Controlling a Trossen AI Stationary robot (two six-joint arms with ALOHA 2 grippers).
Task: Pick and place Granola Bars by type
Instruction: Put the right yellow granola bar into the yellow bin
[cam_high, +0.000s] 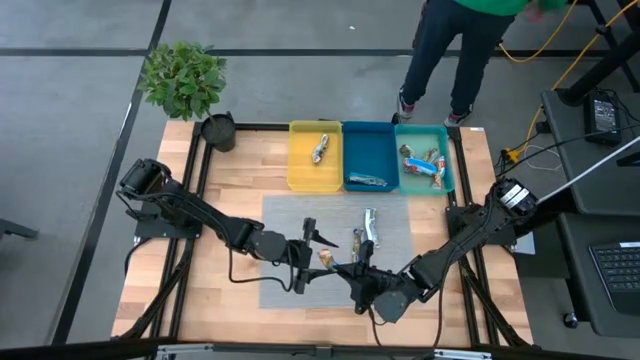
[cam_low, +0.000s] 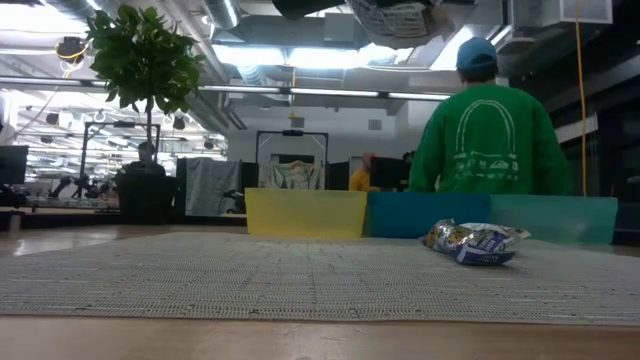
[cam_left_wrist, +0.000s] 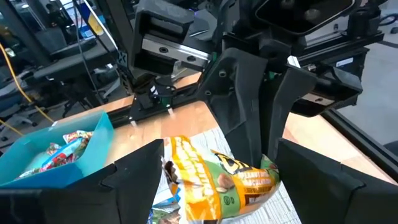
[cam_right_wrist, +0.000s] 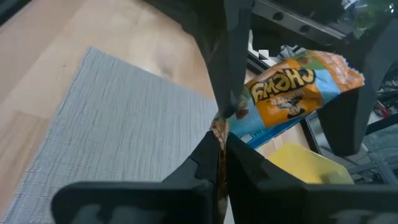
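- The step in hand looks like a lift or a hand-over of one bar above the grey woven mat (cam_high: 290, 215), which lies on the wooden worktop (cam_high: 220, 170) in front of the three trays.
- The right gripper (cam_right_wrist: 221, 134) is pressed together on the crimped end of an orange, shiny, crinkled-wrapper granola bar (cam_right_wrist: 292, 87), so the bar hangs from that one edge.
- The left gripper (cam_left_wrist: 217, 180) stands spread wide, its fingers on either side of the same orange bar (cam_left_wrist: 217, 183); whether they touch the wrapper I cannot tell.
- In the high view both grippers meet over the near part of the mat, with the bar (cam_high: 326, 258) between them.
- The next move, as I judge it, calls for the left gripper to close on the wrapper's body, or for the right arm to carry the bar to the tray of its type.
- A silver-wrapped bar (cam_high: 368, 224) lies on the mat, well apart from the trays.
- Beyond the mat, the yellow plastic tray (cam_high: 300, 175) holds one bar, the blue plastic tray (cam_high: 352, 140) another, and the teal plastic tray (cam_high: 447, 160) holds several of mixed colours.
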